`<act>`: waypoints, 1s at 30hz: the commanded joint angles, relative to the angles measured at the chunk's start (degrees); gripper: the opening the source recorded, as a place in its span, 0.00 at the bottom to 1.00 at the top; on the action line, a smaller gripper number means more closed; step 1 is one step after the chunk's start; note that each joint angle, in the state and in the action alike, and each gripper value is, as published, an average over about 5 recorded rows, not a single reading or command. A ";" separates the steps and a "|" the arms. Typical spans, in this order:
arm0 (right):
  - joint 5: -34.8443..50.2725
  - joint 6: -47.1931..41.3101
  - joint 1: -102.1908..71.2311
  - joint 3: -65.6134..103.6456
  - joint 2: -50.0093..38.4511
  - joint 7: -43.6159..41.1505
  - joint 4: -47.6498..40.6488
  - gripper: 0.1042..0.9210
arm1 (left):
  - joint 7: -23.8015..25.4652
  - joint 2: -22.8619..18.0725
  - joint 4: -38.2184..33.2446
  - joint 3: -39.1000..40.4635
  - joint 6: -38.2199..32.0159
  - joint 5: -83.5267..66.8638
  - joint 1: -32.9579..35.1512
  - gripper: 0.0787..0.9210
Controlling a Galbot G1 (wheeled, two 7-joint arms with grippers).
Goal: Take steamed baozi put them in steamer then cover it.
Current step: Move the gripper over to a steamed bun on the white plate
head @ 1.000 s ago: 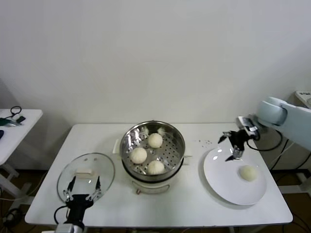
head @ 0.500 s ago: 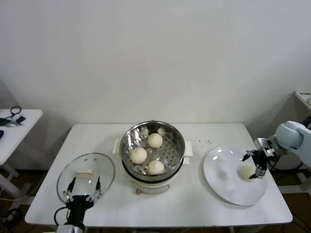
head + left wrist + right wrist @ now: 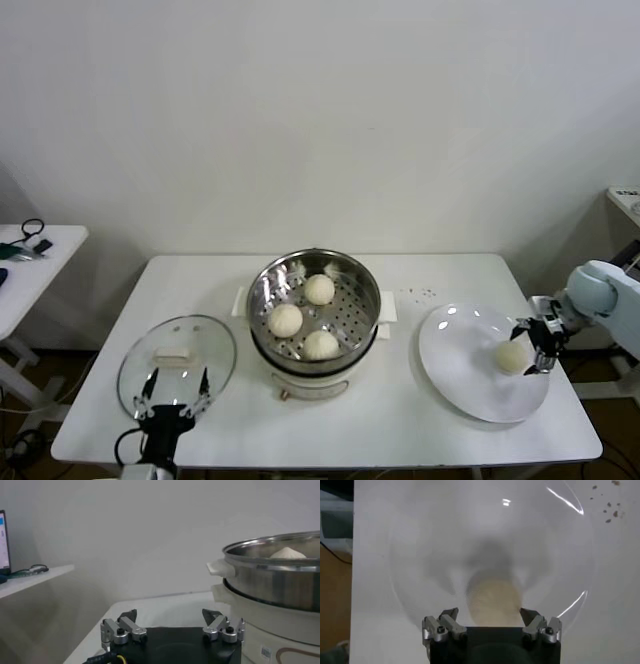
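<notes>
The steamer (image 3: 315, 310) stands mid-table with three steamed baozi (image 3: 319, 289) on its perforated tray. One more baozi (image 3: 512, 356) lies on the white plate (image 3: 455, 365) at the right. My right gripper (image 3: 530, 348) is low over that plate, open, one finger on each side of the bun. In the right wrist view the bun (image 3: 492, 602) sits just ahead of the gripper (image 3: 489, 614), between the spread tips and not pinched. My left gripper (image 3: 172, 395) is parked open at the front left, by the glass lid (image 3: 177, 360). Its wrist view shows the open gripper (image 3: 170, 616) and the steamer (image 3: 280, 580).
The lid lies flat on the table, left of the steamer, with its cream handle up. A few dark crumbs (image 3: 420, 293) dot the table behind the plate. A small side table (image 3: 30, 260) stands off to the left. The plate reaches close to the table's right front edge.
My right gripper has swung from above the plate's far rim, rightward and down to the bun on the plate, staying open. The left arm has not moved.
</notes>
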 commanded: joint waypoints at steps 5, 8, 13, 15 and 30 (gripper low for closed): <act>-3.07 0.81 -0.51 0.28 3.76 -0.09 -3.58 0.88 | -0.02 -0.11 0.50 0.25 -0.21 0.03 0.01 0.88; -3.10 0.82 0.01 -0.55 3.80 -0.24 -3.56 0.88 | -0.02 -0.15 0.75 0.30 -0.25 0.05 -0.07 0.88; -3.45 0.75 -0.05 -0.95 4.04 -0.46 -3.96 0.88 | -0.04 -0.23 0.97 0.33 -0.28 0.08 -0.18 0.88; -3.62 0.80 0.10 -1.09 4.16 -0.65 -4.19 0.88 | -0.04 -0.22 0.99 0.31 -0.29 0.07 -0.16 0.88; 0.22 0.25 4.06 -3.91 3.91 -0.89 -3.11 0.71 | -0.16 -0.25 0.67 -0.06 -0.30 0.07 0.36 0.88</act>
